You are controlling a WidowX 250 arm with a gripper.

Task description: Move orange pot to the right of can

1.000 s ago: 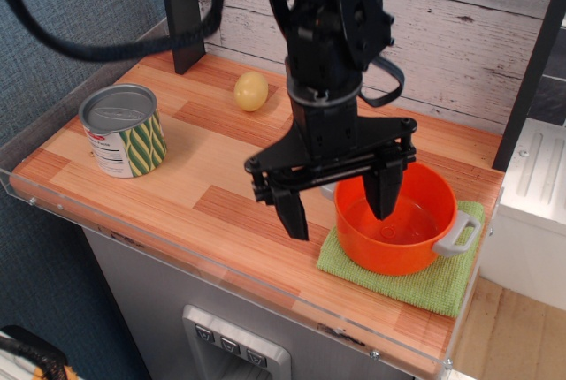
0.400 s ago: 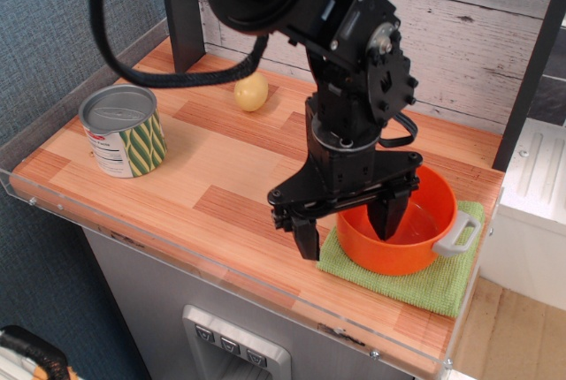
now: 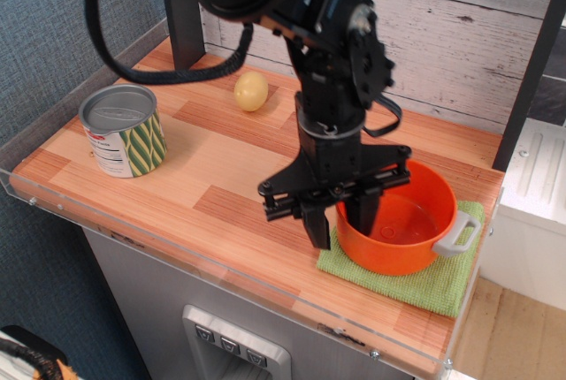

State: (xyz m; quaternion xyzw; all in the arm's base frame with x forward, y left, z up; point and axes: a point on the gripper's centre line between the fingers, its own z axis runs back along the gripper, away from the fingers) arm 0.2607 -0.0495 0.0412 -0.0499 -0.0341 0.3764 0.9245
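The hand (image 3: 342, 215) has closed in since a moment ago — its fingers now straddle the left wall of the orange pot (image 3: 400, 228); still on its cloth, well apart from the can (image 3: 123, 129).

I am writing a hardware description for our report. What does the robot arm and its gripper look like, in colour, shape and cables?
The arm is matt black, built from bulky rounded joint housings. A thick black cable loops from its upper part. The gripper is black too: a horizontal bar with visible screws and two flat, tapered fingers. No markings are readable.
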